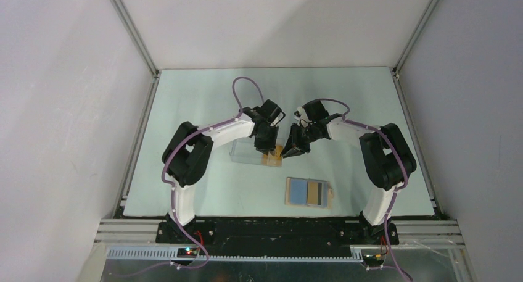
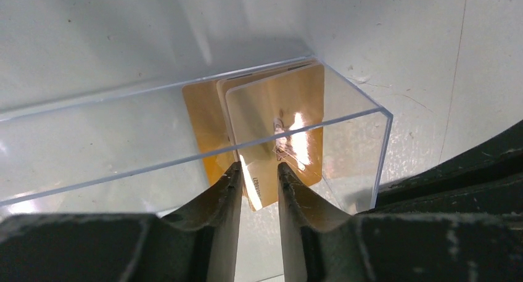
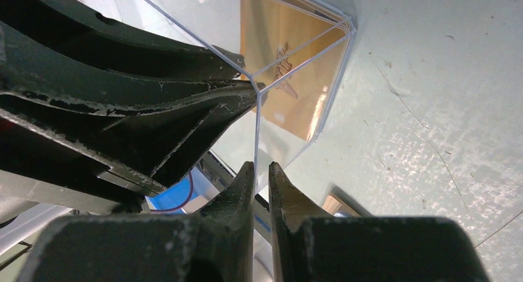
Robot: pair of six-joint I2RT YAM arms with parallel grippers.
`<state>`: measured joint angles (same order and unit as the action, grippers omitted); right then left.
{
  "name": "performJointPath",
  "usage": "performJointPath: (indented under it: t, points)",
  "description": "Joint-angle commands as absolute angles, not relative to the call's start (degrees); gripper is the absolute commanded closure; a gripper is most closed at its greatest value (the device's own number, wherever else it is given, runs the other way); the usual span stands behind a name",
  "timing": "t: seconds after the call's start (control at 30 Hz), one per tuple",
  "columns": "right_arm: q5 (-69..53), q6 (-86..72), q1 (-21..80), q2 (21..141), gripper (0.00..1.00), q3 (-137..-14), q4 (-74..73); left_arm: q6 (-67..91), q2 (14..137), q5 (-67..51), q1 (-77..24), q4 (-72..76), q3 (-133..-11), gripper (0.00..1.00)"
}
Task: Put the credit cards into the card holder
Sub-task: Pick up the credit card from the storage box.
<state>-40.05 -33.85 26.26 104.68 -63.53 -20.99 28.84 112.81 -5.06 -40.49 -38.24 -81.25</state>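
Left jaws, angled downward, straddle the frontmost of the credit cards (image 2: 277, 121) standing in the clear box (image 2: 123, 171). Right jaws clamp its wall; the card holder (image 1: 309, 192) lies open on the worktop (image 1: 203, 189).

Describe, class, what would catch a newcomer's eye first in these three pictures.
At mid-table a clear box holds shiny orange-gold credit cards. The left gripper has its tips either side of the front card's corner, while the right gripper pinches the box's wall. Below it in the top view, the card holder lies open, blue lining up.
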Motion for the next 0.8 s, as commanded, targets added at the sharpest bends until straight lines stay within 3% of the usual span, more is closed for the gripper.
performJointPath:
  t: [0.0,0.33,0.77]
  points:
    - [-39.90,-32.08,26.96,106.24,0.87,-64.54,-21.62,27.71,111.61,-3.97,-41.09,-37.89,-83.72,0.69]
    - [-40.08,-32.08,27.00,106.35,0.87,-64.52,-21.58,27.53,112.95,-0.22,-41.38,-39.71,-84.05,0.65]
    - [-40.17,-31.91,27.07,106.44,0.87,-64.51,-21.72,27.65,115.34,-1.39,-41.31,-39.66,-84.63,0.71]
